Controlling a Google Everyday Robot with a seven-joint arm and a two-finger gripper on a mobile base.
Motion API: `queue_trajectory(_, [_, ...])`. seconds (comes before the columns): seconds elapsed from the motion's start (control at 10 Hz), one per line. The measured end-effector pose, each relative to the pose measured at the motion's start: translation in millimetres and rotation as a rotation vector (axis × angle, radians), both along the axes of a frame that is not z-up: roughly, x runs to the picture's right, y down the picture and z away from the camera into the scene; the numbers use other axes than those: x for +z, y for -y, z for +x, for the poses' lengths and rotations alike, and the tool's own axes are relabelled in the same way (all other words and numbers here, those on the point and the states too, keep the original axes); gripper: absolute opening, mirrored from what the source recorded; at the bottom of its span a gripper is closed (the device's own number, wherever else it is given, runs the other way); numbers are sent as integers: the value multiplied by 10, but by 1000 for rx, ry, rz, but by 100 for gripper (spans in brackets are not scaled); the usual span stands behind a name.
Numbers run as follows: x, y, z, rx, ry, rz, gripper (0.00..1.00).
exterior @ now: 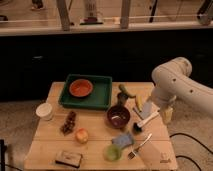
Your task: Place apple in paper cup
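The apple (81, 135), small, yellow-orange with a red blush, lies on the wooden table (50, 145) at the front left. The white paper cup (44, 111) stands upright near the table's left edge, behind and to the left of the apple. My gripper (167, 115) hangs below the white arm (175, 82) over the table's right edge, far from both the apple and the cup. It holds nothing that I can see.
Dark grapes (68, 122) lie between cup and apple. A green tray (102, 95) holds an orange bowl (81, 88). A maroon bowl (118, 116), green cup (112, 153), blue sponge (124, 140), fork (140, 146), brush (145, 122), yellow fruit (138, 102) and dark box (68, 158) are also there.
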State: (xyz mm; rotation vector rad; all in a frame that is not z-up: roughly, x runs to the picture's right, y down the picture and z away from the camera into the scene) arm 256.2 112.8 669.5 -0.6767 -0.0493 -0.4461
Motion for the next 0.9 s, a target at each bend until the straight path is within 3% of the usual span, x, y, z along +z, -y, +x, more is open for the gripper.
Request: queue_trajectory(0.9, [14,25,-264,-242,117,-30,80])
